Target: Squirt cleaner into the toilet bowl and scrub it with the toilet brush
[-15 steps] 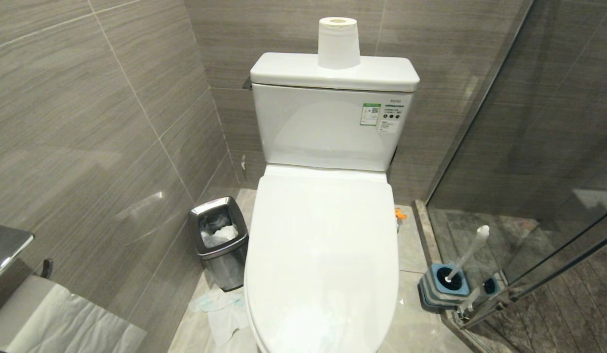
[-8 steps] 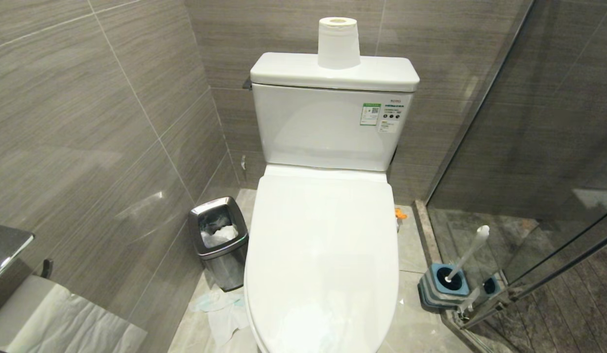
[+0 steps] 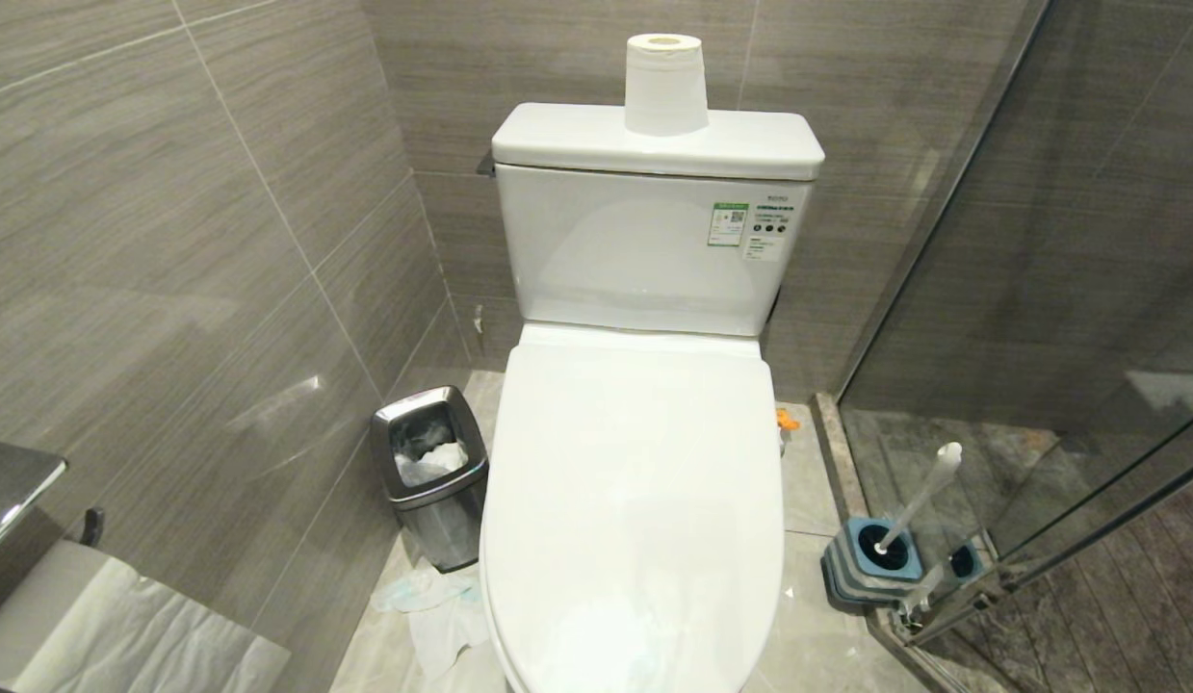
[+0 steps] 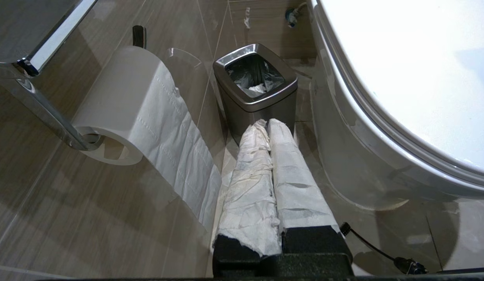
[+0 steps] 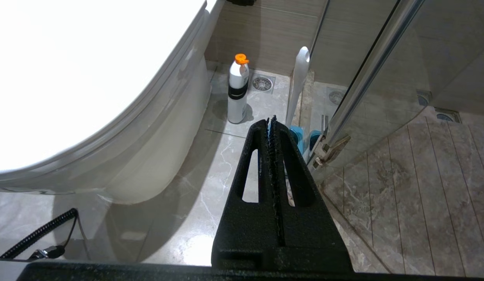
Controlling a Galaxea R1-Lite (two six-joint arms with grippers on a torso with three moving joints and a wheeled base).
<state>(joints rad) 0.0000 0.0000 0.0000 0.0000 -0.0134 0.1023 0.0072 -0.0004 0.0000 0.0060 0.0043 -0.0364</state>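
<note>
Nothing has moved since the earlier frame. Both arms hang parked: right gripper [image 5: 271,121] closed and empty, left gripper [image 4: 267,125] closed, fingers wrapped in paper. Scrubbing hasn't begun; the toilet bowl [image 3: 635,500] is lidded, so lifting comes first. From the right gripper, the toilet brush [image 5: 297,84] stands at one o'clock, a bottle [image 5: 238,91] at eleven.

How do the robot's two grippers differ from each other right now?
The left gripper has its fingers wrapped in white tissue; the right gripper is bare black with slotted fingers. The left one points at the steel waste bin, the right one toward the toilet brush and a white bottle with an orange cap. Both have their jaws shut, hold nothing, and hang beside the toilet bowl.
</note>
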